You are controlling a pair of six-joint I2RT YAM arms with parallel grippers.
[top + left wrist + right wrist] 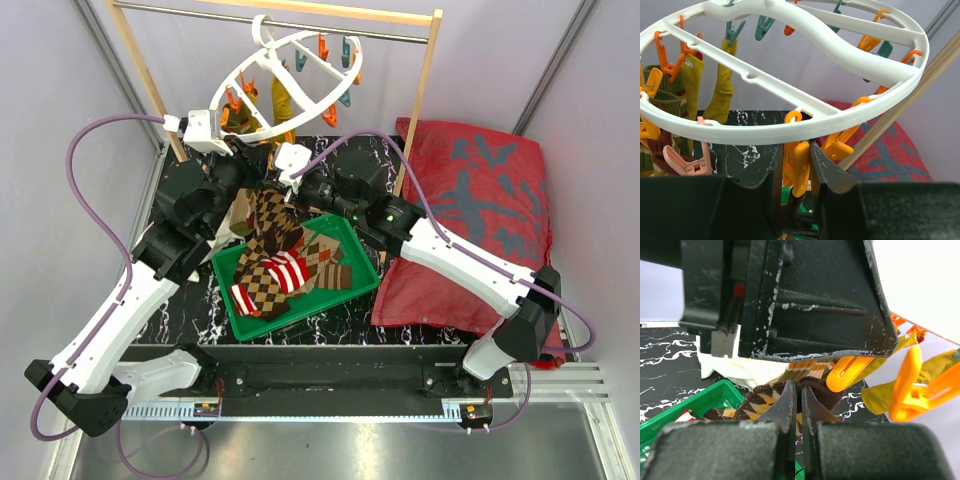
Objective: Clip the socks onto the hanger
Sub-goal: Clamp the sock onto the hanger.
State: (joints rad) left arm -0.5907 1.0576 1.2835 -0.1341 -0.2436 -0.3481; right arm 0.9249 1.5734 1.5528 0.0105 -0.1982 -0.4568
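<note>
Left wrist view: your left gripper (pixel 795 159) closed tight on orange clip (pixel 801 176) under hanger ring (pixel 790 128). Your right gripper (pixel 799 401) clamped shut on argyle sock (pixel 759 402), sock top just beside that clip; other socks (pixel 285 275) lie in green tray (pixel 338 228).

You have one white round plastic drying hanger (pixel 840 52) on one wooden rack frame with a metal rod (pixel 148 78). Two olive-yellow socks (pixel 722 95) hang from it. Its small orange and teal plastic clips (pixel 763 27) overlap too much to count. One green plastic tray (pixel 345 232) shows two red-and-white striped socks (pixel 288 272) and several brown-orange-cream argyle socks (pixel 262 285), too tangled to number. There is one big red cushion with grey print (pixel 470 200) and one white cloth (pixel 730 367). Your left gripper (pixel 795 147) pinches one orange clip (pixel 801 172), and your right gripper (pixel 797 390) one argyle sock (pixel 757 402).
</note>
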